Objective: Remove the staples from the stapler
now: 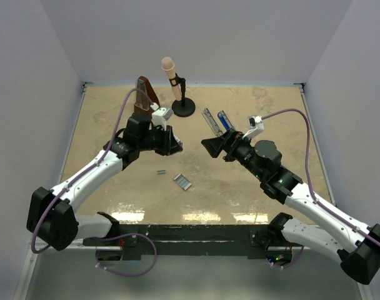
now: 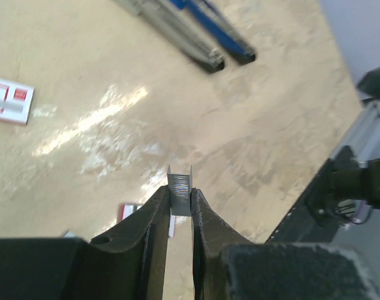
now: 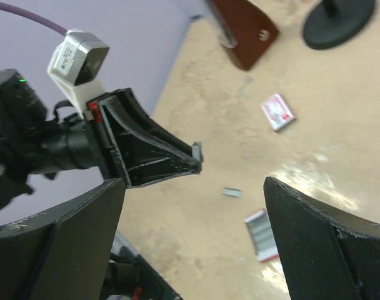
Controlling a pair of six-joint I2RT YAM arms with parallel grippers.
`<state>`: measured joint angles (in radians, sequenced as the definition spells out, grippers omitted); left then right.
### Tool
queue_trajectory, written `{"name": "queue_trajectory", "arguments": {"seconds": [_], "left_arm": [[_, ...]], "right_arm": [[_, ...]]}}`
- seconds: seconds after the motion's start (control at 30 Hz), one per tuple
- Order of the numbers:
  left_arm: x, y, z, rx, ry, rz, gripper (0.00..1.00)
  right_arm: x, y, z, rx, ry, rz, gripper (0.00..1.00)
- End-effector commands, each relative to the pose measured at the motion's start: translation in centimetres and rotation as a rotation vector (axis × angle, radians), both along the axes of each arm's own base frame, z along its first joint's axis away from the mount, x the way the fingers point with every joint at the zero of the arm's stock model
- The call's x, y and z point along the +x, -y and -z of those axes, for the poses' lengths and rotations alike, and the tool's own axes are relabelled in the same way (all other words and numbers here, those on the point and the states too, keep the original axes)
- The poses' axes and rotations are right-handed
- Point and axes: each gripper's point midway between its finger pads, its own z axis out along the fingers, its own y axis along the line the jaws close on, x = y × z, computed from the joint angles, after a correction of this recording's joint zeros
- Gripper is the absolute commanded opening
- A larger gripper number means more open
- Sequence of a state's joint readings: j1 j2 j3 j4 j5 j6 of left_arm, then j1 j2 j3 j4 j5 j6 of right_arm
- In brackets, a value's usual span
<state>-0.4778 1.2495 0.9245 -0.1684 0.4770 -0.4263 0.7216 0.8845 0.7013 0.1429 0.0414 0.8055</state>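
Observation:
The stapler [image 1: 216,120] lies swung open at the back of the table, its silvery rail beside its blue arm, and it also shows in the left wrist view [image 2: 199,31]. My left gripper [image 1: 175,145] [image 2: 180,199] hangs above the table, shut on a short silvery strip of staples [image 2: 180,187], which sticks out past the fingertips. The right wrist view shows that same strip [image 3: 197,150] at the tip of the left gripper. My right gripper [image 1: 207,146] [image 3: 193,184] faces it a short way off, open wide with nothing between its fingers. Another small strip of staples [image 1: 160,172] [image 3: 232,192] lies on the table.
A small tray with red ends [image 1: 182,181] [image 3: 262,235] holds grey strips near the loose piece. A white box with red print [image 3: 277,111] [image 2: 9,100] lies flat. A brown metronome [image 1: 145,95] and a pink microphone on a black stand [image 1: 177,90] are at the back.

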Motion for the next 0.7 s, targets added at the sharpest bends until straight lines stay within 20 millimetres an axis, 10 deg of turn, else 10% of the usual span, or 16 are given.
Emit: {"name": "queue_trajectory", "arguments": {"seconds": [0.0,0.67], "left_arm": [[0.2,-2.1,4.1,0.328,-0.023,-0.070,0.15],[-3.4,2.5,13.5,0.770,-0.058,0.048,0.16]], "right_arm": [[1.2,3.1,1.3,-0.123,-0.010,0.152,0.99],[0.1,7.2,1.6,-0.113,-0.005,0.295,0.99]]}}
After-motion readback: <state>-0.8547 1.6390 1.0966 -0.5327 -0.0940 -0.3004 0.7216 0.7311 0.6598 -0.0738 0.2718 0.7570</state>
